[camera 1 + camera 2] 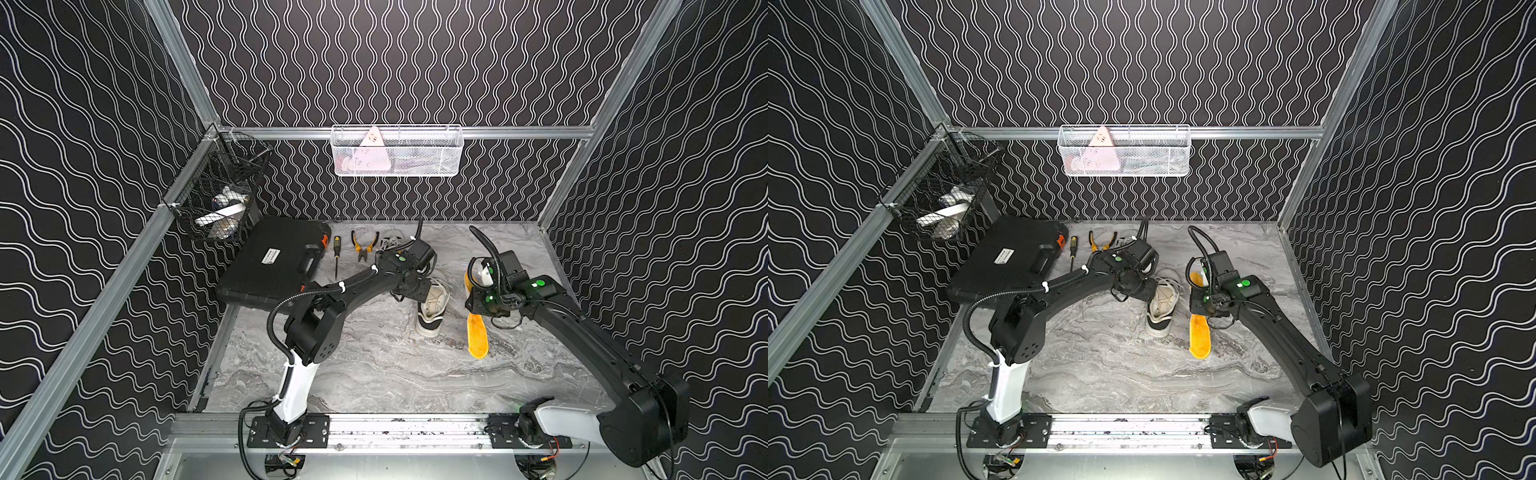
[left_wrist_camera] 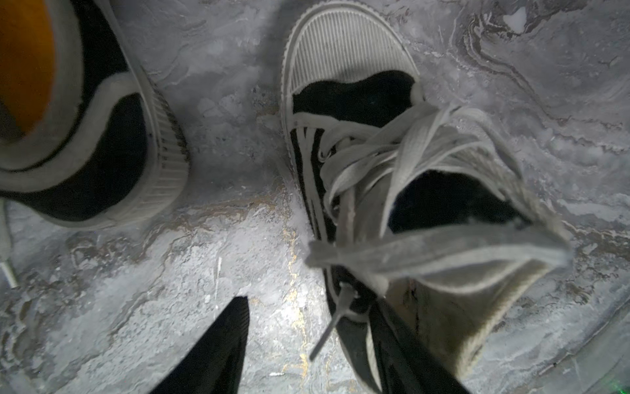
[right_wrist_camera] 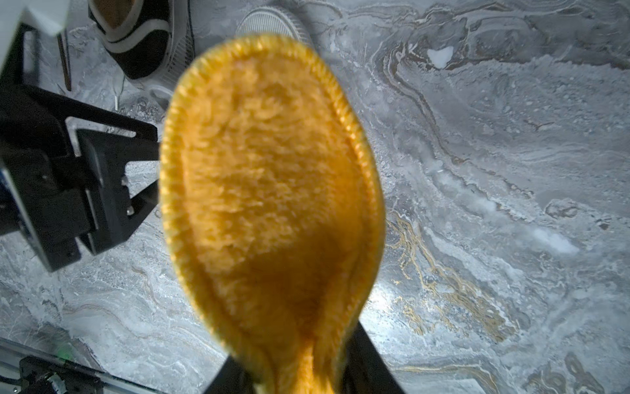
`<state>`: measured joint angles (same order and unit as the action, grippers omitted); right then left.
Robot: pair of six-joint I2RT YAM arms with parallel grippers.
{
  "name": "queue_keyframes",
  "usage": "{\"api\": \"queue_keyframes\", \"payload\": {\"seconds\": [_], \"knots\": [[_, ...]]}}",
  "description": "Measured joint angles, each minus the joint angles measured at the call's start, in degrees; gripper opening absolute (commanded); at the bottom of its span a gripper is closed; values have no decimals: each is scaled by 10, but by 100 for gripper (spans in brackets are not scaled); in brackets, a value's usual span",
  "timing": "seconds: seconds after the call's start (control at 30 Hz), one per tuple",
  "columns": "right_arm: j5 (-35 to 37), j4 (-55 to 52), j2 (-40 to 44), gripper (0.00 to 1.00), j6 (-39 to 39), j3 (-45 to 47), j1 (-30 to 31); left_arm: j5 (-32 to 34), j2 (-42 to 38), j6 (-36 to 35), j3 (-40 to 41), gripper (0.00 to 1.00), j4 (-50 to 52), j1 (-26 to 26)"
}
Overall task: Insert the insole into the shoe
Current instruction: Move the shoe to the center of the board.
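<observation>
Insole (image 1: 478,338) gripped beside shoe (image 1: 432,309) on marbled tabletop (image 1: 374,374).

The right gripper (image 3: 300,370) is clamped on the narrow part of the fuzzy orange insole. In both top views the insole's broad end reaches toward the table's front edge, just right of the black-and-white laced shoe and apart from it. The left gripper (image 2: 310,307) stands at the shoe with its fingers (image 2: 221,341) apart: one is outside the side wall, the other apparently inside the opening behind the loose laces. The shoe's ribbed toe cap points toward the back. (A second shoe (image 2: 95,146), orange showing in its opening, sits close by in the left wrist view.) A black tool case (image 1: 274,266), screwdriver (image 1: 336,255) and pliers (image 1: 363,245) lie at the back left.
</observation>
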<state>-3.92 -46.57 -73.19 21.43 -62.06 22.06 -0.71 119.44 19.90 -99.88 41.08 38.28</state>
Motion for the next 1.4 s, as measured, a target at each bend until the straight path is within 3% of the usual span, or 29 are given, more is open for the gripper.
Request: {"api": "queue_keyframes", "payload": {"seconds": [0.63, 0.73, 0.87, 0.97, 1.07, 1.4], "knots": [[-20, 3, -1, 36, -1, 13, 0, -15, 7, 25, -9, 59, 2, 13], [-26, 3, -2, 35, -3, 13, 0, -2, 25, 24, -35, 50, 5, 13], [-38, 3, -2, 34, -5, 18, 0, 6, 37, 23, -43, 29, 5, 7], [-50, 3, -2, 33, -9, 29, 3, -2, 37, 23, -32, 11, -5, -4], [-66, 2, -4, 32, -9, 34, 11, -2, 21, 27, 5, 0, -21, -12], [-119, -12, -36, 32, 1, 12, 106, -1, -130, 144, 192, 0, -89, -3]]}}
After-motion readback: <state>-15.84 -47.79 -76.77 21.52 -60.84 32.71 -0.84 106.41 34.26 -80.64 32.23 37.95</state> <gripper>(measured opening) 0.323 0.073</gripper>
